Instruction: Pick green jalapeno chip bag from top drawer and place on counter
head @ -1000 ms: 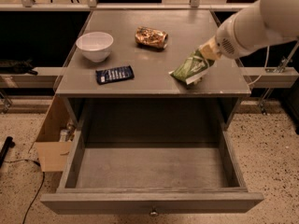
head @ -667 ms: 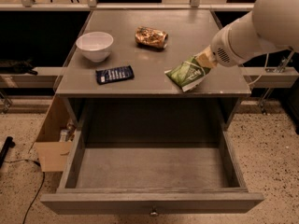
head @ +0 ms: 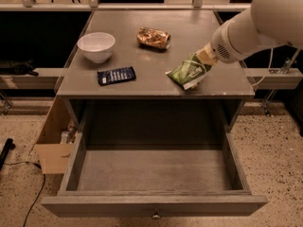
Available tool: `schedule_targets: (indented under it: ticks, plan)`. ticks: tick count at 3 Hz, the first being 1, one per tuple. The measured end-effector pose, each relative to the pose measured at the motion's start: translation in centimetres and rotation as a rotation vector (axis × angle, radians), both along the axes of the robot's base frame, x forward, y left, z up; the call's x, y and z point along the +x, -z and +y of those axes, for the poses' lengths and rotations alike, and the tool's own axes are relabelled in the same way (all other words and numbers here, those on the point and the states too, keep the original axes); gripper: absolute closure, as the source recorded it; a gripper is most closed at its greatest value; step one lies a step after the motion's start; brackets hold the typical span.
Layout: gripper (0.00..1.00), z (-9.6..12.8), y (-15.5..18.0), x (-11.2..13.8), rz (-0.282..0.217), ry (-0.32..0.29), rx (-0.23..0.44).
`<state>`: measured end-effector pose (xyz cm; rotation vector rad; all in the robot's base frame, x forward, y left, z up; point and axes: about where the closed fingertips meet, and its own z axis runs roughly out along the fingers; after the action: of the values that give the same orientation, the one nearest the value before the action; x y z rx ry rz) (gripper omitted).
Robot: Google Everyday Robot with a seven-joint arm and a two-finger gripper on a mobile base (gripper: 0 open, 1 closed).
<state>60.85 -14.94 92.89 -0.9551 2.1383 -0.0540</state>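
Looking down on the counter (head: 189, 32), I judge the job nearly finished. The top drawer (head: 156, 205) stands pulled out, and I see nothing lying in it. My arm (head: 258, 25) reaches in from the right of the view. The green chip bag (head: 188, 72) sits tilted near the counter's front right corner, its lower edge touching the wood. The gripper (head: 206, 56) is clamped on the bag's upper end. What's left, as I read it, is to let go and pull clear.
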Motion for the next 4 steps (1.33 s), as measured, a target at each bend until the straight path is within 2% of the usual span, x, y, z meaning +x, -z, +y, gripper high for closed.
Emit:
schedule_targets:
  ticks: [1, 2, 3, 4]
  plan:
    - [1.00, 0.5, -2.2, 1.6, -0.036, -0.004, -0.031]
    - [1.00, 0.0, -4.3, 3.1, -0.078, 0.010, -0.051]
    - [1.00, -1.1, -2.9, 3.1, -0.070, 0.038, -0.051]
    - [1.00, -1.1, -2.9, 3.1, -0.070, 0.038, -0.051]
